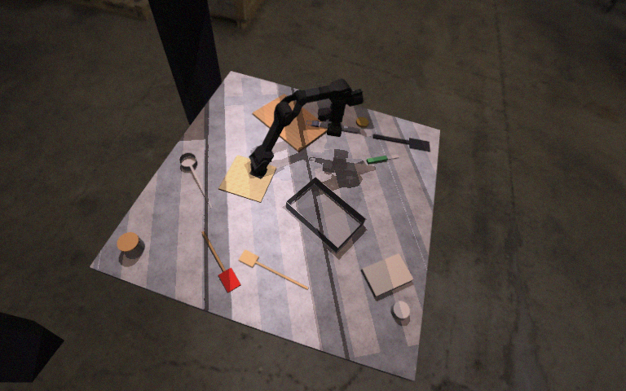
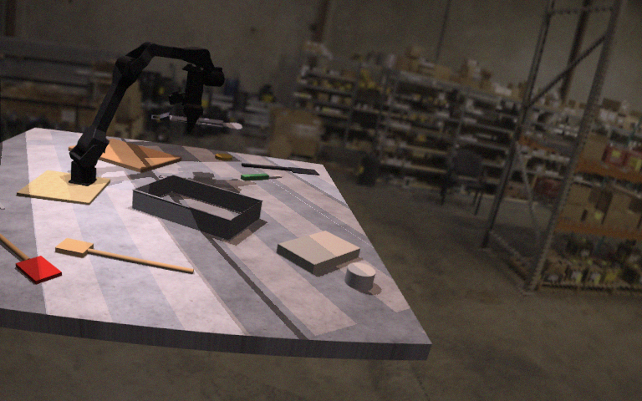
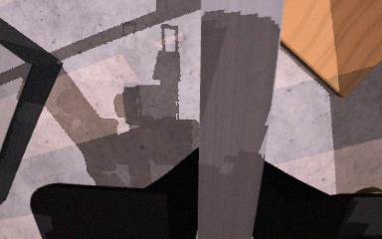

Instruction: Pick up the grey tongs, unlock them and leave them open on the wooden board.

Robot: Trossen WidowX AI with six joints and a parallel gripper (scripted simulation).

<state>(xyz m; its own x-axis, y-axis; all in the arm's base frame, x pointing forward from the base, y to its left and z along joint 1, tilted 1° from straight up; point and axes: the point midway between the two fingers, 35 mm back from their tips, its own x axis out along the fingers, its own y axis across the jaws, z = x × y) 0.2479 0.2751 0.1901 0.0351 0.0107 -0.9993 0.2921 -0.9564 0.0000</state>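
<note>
My gripper (image 1: 334, 130) (image 2: 191, 125) (image 3: 220, 155) is shut on the grey tongs (image 1: 351, 130) (image 2: 215, 125) (image 3: 239, 100), high above the table. The tongs lie roughly level, crosswise through the fingers. In the exterior view, one end shows a small open frame and the other a pale rounded end. Their arms look close together; the state of the lock cannot be told. The wooden board (image 1: 295, 138) (image 2: 123, 155) (image 3: 310, 30) lies at the back, beyond and left of the gripper in the exterior view. The black roasting tin (image 1: 341, 200) (image 2: 175, 217) (image 3: 39, 90) stands nearer the front, with no tongs on it.
A yellow disc (image 1: 362, 122) (image 2: 223, 155), a black spatula (image 1: 419, 144) (image 2: 303, 170) and a green-handled tool (image 1: 376, 160) (image 2: 254, 176) lie at the back right. A pale block (image 1: 387, 274) (image 2: 317, 251) lies at the front right, a red-headed spatula (image 1: 229, 279) (image 2: 38, 269) at the front left.
</note>
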